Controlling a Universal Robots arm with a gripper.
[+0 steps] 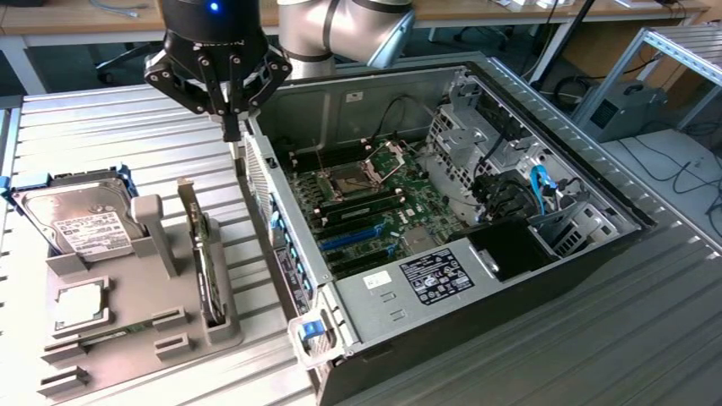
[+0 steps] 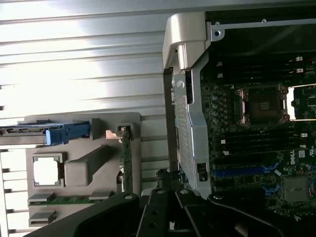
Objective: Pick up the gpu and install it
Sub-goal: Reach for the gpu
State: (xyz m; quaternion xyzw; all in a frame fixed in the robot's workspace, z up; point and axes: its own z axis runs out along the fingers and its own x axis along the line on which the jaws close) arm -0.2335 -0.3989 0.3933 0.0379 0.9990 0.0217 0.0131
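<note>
My gripper [image 1: 232, 128] has black metal fingers, squeezed tight together. The gpu [image 1: 201, 254], a thin flat dark card, stands on its edge in the gray tray [image 1: 127, 292] below my fingers, not touching them.

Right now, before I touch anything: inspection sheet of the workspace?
Surface: ribbed metal table carrying a gray holder tray.
Job's things: gpu on edge in the tray, not gripped; open PC case alongside.
Clutter: hard drive, processor chip, memory stick, all in the tray.
Grippers: gripper shut, empty, above the gap between tray and case.
Cables: blue cable inside the case; black cables beyond the table, exterior view's right.
Surroundings: desks behind.
</note>
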